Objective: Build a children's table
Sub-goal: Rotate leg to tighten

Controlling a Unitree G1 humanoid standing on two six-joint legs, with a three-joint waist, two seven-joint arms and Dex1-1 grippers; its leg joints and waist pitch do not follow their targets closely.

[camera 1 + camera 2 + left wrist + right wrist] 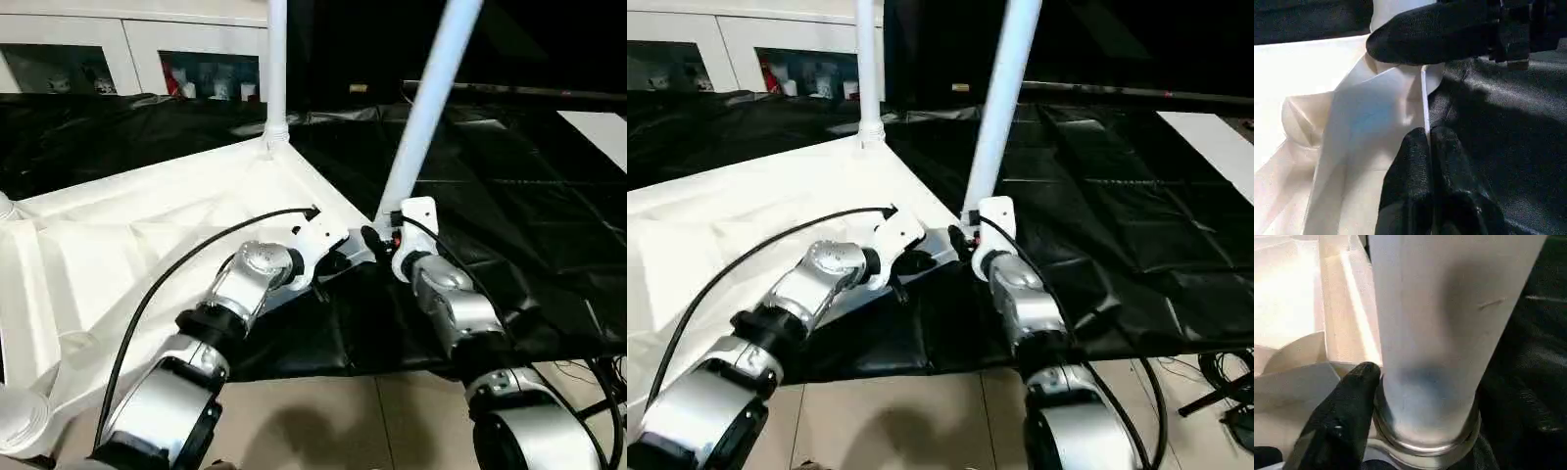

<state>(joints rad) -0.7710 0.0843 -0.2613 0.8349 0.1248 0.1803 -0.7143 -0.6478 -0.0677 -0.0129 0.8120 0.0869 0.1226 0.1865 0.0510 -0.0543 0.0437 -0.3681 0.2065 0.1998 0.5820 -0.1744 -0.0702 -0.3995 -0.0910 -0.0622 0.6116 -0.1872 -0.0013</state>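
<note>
Tabletop lies underside up at frame left; with right gripper fingers spread around the leaning leg base, left gripper fingers pressed together on the rim, straighten the leg while pushing it home.

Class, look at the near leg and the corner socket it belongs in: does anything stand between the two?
Nothing visible does. The near leg already stands with its foot in the corner socket of the tabletop, leaning right. The right gripper is at its base.

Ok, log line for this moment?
far leg: socketed | near leg: leaning in corner | right pincer: around its base | left pincer: shut, at top rim
</note>
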